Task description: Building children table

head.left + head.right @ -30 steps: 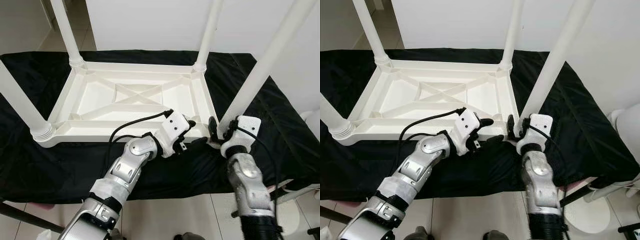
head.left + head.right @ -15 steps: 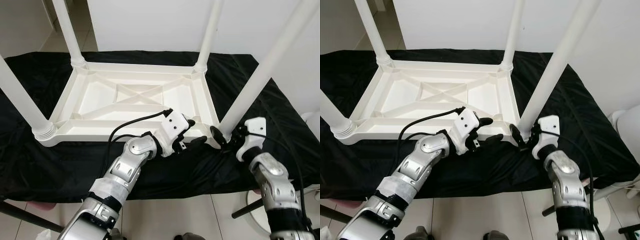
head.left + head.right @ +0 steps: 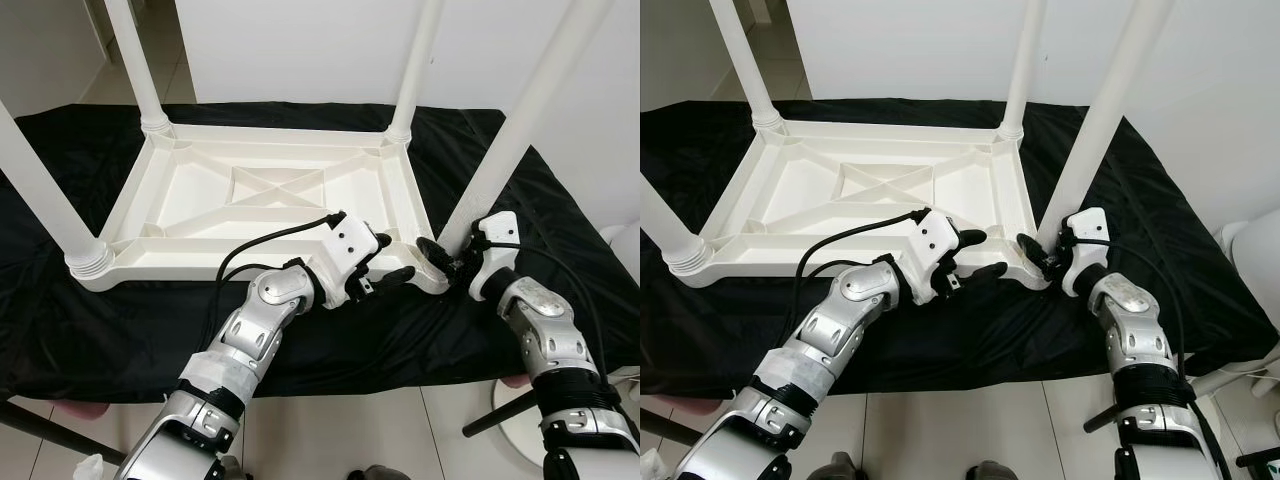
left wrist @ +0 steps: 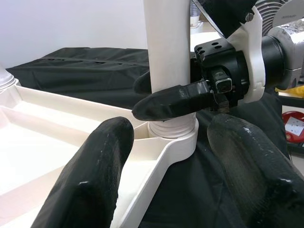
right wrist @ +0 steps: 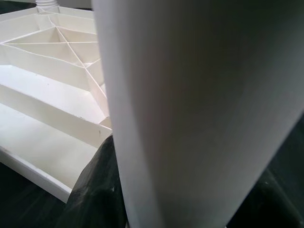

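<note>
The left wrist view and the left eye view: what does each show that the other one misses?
The left wrist view alone gives a close look at the threaded socket where the near right leg enters, with the right gripper clamped there. The left eye view alone takes in the whole upturned table frame, its other three legs and the black cloth. Both share that leg, the right gripper and the open left gripper.

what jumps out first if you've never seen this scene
A white plastic table lying upside down on a black cloth, its legs pointing up. At its near right corner, the right hand grips the base of one leg, and the left hand hovers open beside it.
</note>
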You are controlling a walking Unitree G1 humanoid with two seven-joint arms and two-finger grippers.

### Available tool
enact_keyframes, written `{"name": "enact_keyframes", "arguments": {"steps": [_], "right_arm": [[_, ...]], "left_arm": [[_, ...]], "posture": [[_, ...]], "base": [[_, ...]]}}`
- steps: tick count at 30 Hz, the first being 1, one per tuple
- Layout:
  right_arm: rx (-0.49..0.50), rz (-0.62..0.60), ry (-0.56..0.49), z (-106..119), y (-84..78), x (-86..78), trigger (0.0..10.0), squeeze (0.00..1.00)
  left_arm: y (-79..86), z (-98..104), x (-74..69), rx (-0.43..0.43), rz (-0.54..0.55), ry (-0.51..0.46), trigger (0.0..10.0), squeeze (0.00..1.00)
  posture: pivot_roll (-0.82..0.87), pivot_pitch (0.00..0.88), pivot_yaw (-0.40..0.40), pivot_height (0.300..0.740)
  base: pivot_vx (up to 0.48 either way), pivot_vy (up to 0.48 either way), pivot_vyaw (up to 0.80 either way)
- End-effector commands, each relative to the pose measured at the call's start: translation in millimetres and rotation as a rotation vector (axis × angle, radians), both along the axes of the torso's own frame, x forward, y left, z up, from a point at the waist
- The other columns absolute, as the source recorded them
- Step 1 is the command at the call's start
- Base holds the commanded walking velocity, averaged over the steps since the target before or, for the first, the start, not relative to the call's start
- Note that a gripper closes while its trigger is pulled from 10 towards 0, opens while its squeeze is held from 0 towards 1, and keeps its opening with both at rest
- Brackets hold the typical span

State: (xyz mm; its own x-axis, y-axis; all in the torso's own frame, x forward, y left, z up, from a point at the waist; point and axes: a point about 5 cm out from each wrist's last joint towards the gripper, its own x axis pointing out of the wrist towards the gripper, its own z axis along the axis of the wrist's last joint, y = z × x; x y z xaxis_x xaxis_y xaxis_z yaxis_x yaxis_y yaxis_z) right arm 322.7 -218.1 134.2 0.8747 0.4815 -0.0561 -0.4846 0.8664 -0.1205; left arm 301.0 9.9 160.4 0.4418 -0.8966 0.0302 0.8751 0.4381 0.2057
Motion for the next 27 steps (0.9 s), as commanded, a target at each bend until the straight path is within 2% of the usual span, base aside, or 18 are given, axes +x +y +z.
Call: {"name": "enact_keyframes", "arguments": {"steps": [1,6,7,12,14,17,19,21,22,23,25,27], "right_arm": [[-0.009,0.026,0.062,-17,0.6,-7.3,0.0,0.0],[0.002,-0.032,0.047,-19,-6.0,-12.1,0.0,0.0],[0.005,-0.041,0.043,-19,-6.8,-12.1,10.0,0.0],[0.028,-0.18,-0.004,-14,-9.2,-11.8,10.0,0.0],[0.041,-0.255,-0.022,-14,-4.2,-13.3,10.0,0.0],[0.051,-0.289,-0.027,-14,-1.2,-14.4,10.0,0.0],[0.075,-0.378,-0.041,-13,5.0,-16.5,10.0,0.0],[0.075,-0.378,-0.041,-13,5.0,-16.5,10.0,0.0],[0.09,-0.429,-0.041,-13,7.2,-17.5,10.0,0.0],[0.09,-0.429,-0.041,-13,7.2,-17.5,10.0,0.0],[0.139,-0.591,-0.039,-13,19.4,-20.8,10.0,0.0],[0.139,-0.591,-0.039,-13,19.4,-20.8,10.0,0.0]], "left_arm": [[1.4,-1,1.8,0.009,0.017,0.003,10.0,0.0],[-0.1,-1,1.3,0.008,0.01,0.007,10.0,0.0],[-0.3,-1,1.3,0.008,0.009,0.008,10.0,0.0],[-0.7,-1,1.0,0.009,0.003,0.009,10.0,0.0],[-0.9,-2,0.5,0.011,0.0,0.01,10.0,0.0],[-1.2,-2,0.2,0.011,-0.003,0.011,10.0,0.0],[-2.1,-2,-0.4,0.011,-0.005,0.012,10.0,0.0],[-2.1,-2,-0.4,0.011,-0.005,0.012,10.0,0.0],[-2.2,-2,-0.7,0.011,-0.006,0.013,10.0,0.0],[-2.2,-2,-0.7,0.011,-0.006,0.013,10.0,0.0],[-2.6,-3,-1.1,0.011,-0.01,0.014,10.0,0.0],[-2.6,-3,-1.1,0.011,-0.01,0.014,10.0,0.0]], "posture": [[0.01,0.0,-0.028,0.74],[0.0,0.0,-0.024,0.74],[0.0,0.0,-0.024,0.74],[-0.01,0.0,-0.019,0.74],[-0.01,0.0,-0.018,0.74],[-0.01,0.0,-0.017,0.74],[-0.01,0.0,-0.018,0.74],[-0.01,0.0,-0.018,0.74],[-0.01,0.0,-0.017,0.74],[-0.01,0.0,-0.017,0.74],[-0.02,0.0,-0.019,0.74],[-0.02,0.0,-0.019,0.74]], "base": [[0.0,0.0,0.0],[0.0,0.0,0.0],[0.0,0.0,0.0],[0.0,0.0,0.0],[0.0,0.0,0.0],[0.0,0.0,0.0],[0.0,0.0,0.0],[0.0,0.0,0.0],[0.0,0.0,0.0],[0.0,0.0,0.0],[0.0,0.0,0.0],[0.0,0.0,0.0]]}}
